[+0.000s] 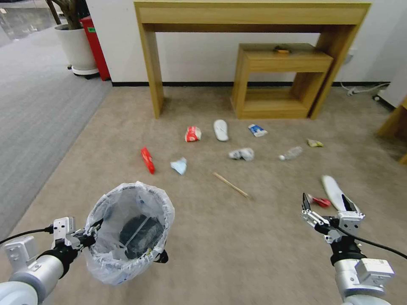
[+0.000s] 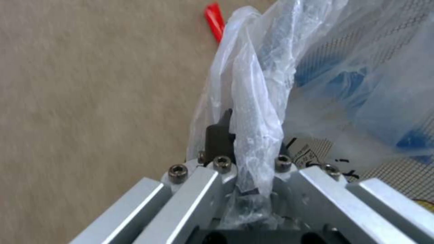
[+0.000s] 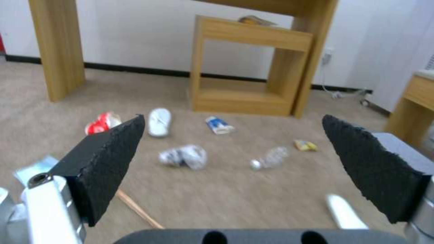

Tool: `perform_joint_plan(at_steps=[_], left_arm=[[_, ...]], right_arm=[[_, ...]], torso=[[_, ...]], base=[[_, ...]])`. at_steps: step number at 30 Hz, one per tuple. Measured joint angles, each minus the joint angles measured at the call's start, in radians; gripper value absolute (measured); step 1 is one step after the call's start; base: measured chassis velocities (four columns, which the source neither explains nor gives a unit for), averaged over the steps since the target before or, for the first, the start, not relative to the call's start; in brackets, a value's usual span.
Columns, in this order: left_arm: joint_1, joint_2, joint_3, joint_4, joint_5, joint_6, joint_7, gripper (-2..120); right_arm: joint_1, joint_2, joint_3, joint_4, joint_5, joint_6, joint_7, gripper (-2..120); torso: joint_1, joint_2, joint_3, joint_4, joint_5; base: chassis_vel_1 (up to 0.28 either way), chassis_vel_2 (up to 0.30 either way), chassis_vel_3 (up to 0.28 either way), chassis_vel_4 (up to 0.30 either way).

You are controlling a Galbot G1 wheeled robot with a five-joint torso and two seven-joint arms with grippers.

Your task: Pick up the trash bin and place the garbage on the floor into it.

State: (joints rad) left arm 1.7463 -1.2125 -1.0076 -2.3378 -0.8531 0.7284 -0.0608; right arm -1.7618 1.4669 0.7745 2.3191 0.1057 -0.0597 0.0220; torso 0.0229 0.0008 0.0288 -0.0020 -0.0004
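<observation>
Two grippers: left gripper pinches rim of trash bin, holding it off floor for loading; right gripper spread above red wrapper; other garbage scattered ahead.

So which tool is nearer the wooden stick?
Right. The right tool, open, hovers just right of the wooden stick; the left tool, gripping the trash bin rim, sits farther to the left.

Black trash bin in translucent white bag, red wrapper, beige-tan floor.
</observation>
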Motion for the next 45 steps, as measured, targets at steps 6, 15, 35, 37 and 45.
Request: perform_joint_plan(at_steps=[6,15,35,37,45], left_arm=[[0.0,-0.004,0.003,0.009,0.03,-0.014,0.019,0],[0.0,-0.008,0.005,0.011,0.039,-0.021,0.034,0],[-0.005,0.036,-0.114,0.168,0.057,-0.023,0.134,0],[-0.009,0.046,-0.13,0.193,0.053,-0.023,0.141,0],[-0.031,0.057,-0.14,0.188,0.016,-0.001,0.123,0]], right_arm=[[0.001,-0.001,0.002,-0.004,0.003,0.0,0.001,100],[0.001,0.0,-0.003,-0.007,-0.001,0.001,0.0,100],[0.111,-0.119,-0.045,-0.116,0.049,-0.127,-0.059,100],[0.141,-0.152,-0.074,-0.156,0.066,-0.142,-0.067,100],[0.308,-0.31,-0.28,-0.413,0.168,-0.195,-0.096,100]], torso=[[0.0,0.0,0.0,0.0001,0.0003],[0.0,0.0,0.0,0.0,0.0007],[0.0,0.0,0.0,0.0001,0.0006],[0.0,0.0,0.0,0.0002,0.0005],[0.0,0.0,0.0,0.0,0.0007]], base=[[-0.01,0.622,0.006,-0.623],[-0.197,0.318,0.182,-0.325],[-0.149,0.148,0.147,-0.135],[0.021,-0.016,-0.023,0.033],[0.0,0.0,0.0,0.0]])
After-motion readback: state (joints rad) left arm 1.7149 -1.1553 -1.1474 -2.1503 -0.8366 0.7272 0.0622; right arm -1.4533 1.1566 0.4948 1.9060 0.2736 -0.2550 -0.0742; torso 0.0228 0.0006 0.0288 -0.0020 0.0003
